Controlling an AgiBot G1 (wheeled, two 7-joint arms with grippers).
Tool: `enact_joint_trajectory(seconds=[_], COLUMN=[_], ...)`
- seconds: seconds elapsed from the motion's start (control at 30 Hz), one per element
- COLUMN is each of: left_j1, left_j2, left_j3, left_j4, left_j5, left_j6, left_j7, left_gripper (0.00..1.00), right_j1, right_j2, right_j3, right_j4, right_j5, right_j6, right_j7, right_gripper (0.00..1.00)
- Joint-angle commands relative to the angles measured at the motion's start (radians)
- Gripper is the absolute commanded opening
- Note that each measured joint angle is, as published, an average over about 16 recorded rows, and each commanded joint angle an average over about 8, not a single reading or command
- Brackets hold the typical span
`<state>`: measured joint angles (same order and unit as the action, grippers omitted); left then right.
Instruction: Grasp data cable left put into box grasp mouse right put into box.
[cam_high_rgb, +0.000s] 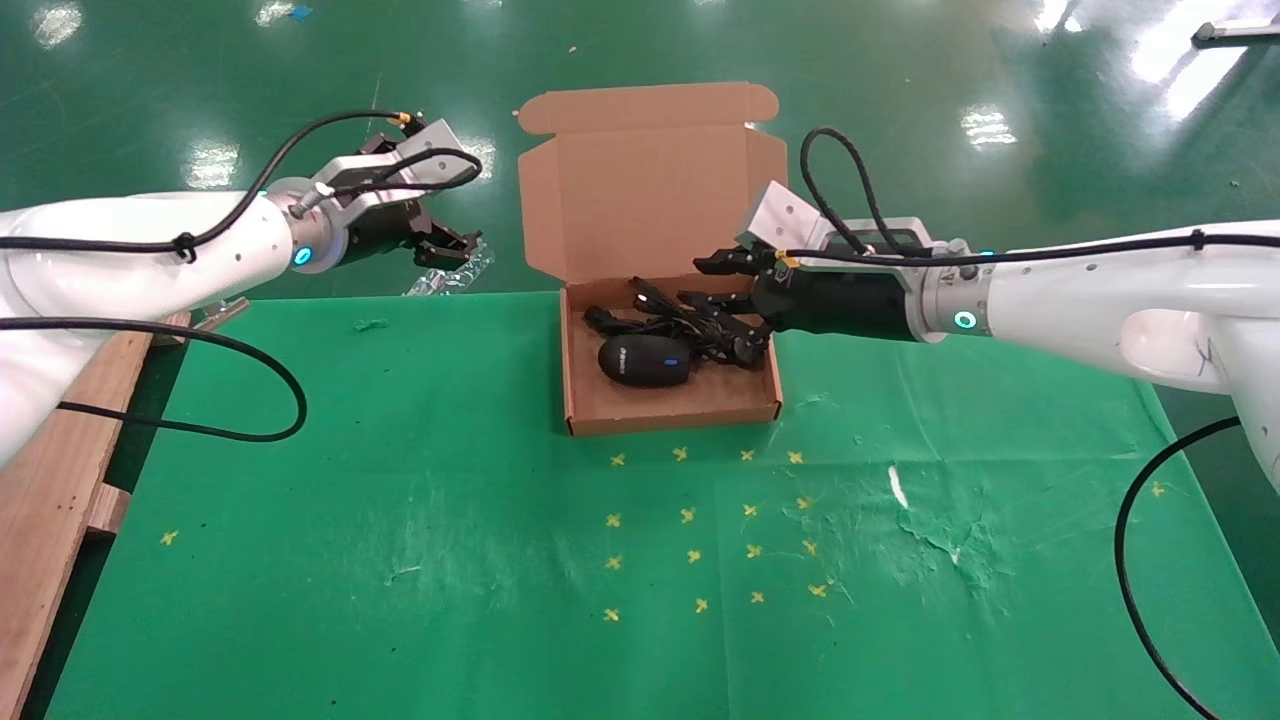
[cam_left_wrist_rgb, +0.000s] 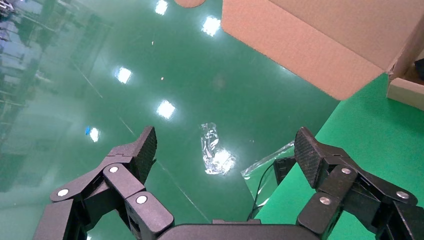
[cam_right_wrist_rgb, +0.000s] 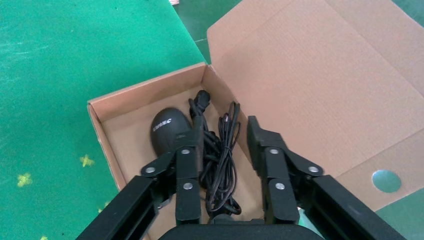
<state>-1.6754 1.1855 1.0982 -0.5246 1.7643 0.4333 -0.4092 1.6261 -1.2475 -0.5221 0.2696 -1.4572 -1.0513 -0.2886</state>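
Green cloth covers the table (cam_high_rgb: 400, 480), and one brown box (cam_high_rgb: 672, 412) sits on it with its lid standing up. Inside the box lie one black mouse (cam_high_rgb: 645, 360) and one data cable (cam_high_rgb: 690, 315), side by side and touching. My right gripper (cam_high_rgb: 722, 292) hangs over the box's right side with its two fingers apart, holding nothing. My left gripper (cam_high_rgb: 452, 252) waits left of the box, fingers wide apart too
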Motion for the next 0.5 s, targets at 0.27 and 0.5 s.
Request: enact_joint_trajectory(seconds=[0.27, 0.5], left_j1=[0.001, 0.001], left_j2=[0.001, 0.001], left_j3=[0.001, 0.001], left_j4=[-0.002, -0.002], left_j5=[0.002, 0.002], left_j6=[0.001, 0.001], left_j7=[-0.001, -0.001], left_gripper=[1.0, 1.0], right_j1=[0.0, -0.038], right_j2=[0.006, 0.049], right_j3=[-0.001, 0.016], right_j4=[0.018, 0.087], right_j5=[0.001, 0.051], right_j6=[-0.009, -0.04], right_j7=[0.005, 0.038], right_gripper=[1.0, 1.0])
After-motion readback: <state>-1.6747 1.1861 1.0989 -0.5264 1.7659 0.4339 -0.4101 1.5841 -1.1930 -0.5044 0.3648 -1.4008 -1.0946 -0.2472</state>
